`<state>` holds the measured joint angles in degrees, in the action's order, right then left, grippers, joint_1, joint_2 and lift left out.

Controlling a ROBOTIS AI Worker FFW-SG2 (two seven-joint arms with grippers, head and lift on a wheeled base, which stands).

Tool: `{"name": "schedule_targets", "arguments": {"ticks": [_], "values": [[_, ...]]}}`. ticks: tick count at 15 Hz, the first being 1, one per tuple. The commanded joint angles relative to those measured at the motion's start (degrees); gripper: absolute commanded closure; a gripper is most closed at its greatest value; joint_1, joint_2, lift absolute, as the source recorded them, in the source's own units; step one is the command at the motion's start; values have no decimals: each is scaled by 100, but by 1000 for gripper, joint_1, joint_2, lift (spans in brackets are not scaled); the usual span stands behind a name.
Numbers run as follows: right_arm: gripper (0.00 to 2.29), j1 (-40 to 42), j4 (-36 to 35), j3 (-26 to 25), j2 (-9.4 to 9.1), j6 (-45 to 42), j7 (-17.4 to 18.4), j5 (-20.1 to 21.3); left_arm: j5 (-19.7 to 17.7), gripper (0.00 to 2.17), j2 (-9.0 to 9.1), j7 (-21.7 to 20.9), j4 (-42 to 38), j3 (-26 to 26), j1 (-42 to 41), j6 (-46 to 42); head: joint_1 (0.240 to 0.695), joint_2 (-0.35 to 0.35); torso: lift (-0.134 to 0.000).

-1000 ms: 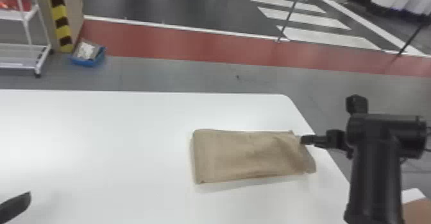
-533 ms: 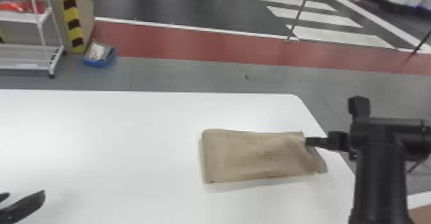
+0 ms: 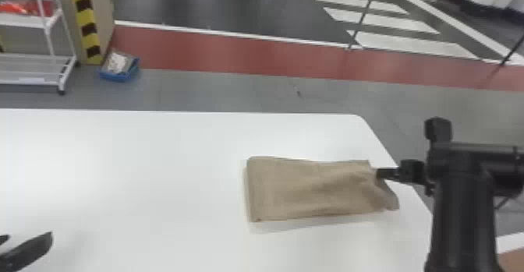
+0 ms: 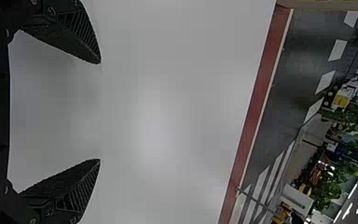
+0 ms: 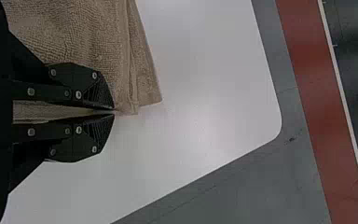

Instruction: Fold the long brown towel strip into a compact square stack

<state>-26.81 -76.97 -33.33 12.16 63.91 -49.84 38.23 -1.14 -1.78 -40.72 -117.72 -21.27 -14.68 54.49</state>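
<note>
The left claw [image 4: 99,111] is held wide open and empty above the table [image 3: 156,166], while the brown towel [image 3: 304,191], seemingly part-folded (a square is yet to be made), is laid lengthwise left to right, its right end, pinched in the closed right claw [image 5: 113,112], pointed at the table's near right edge.

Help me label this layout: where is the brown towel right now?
In the head view, the towel lies right of centre on the white table, its right end pinched in the jaws of the right gripper.
</note>
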Motion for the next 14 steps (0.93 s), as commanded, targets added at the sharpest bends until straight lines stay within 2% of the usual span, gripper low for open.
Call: {"name": "schedule_targets", "arguments": {"ticks": [1,4,6,7,9,10,11,12,13,14], "values": [[1035,0,-20,-16,-38,-14,35,0,0,144,2,-6,21,-17,0,-4,695,-287,-124],[1035,9,-213,-139,-117,-31,71,-272,-9,144,2,-14,21,-61,0,-4,695,-285,-124],[1035,105,-547,-314,-161,-84,185,-923,-9,144,2,-14,21,-70,0,-4,695,-276,-124],[1035,123,-679,-341,-179,-102,202,-1055,-18,144,2,-14,21,-70,-9,-4,695,-271,-124],[1035,123,-740,-314,-179,-66,202,-1011,-27,144,2,-14,21,-96,-17,-21,695,-260,-124],[1028,105,-723,-235,-161,-31,202,-844,-35,144,2,-23,21,-105,-26,-21,695,-259,-124],[687,114,-679,-174,-161,-31,185,-659,-35,144,2,-23,30,-105,-26,-21,695,-258,-124],[343,167,-661,-139,-161,-31,176,-641,-35,144,2,-23,30,-105,-26,-21,695,-259,-124],[97,193,-661,-139,-161,39,150,-633,-44,144,2,-32,30,-105,-26,-21,695,-261,-124],[-2,202,-661,-130,-144,268,115,-589,-35,144,2,-32,30,-105,-26,-21,695,-262,-124]]}}
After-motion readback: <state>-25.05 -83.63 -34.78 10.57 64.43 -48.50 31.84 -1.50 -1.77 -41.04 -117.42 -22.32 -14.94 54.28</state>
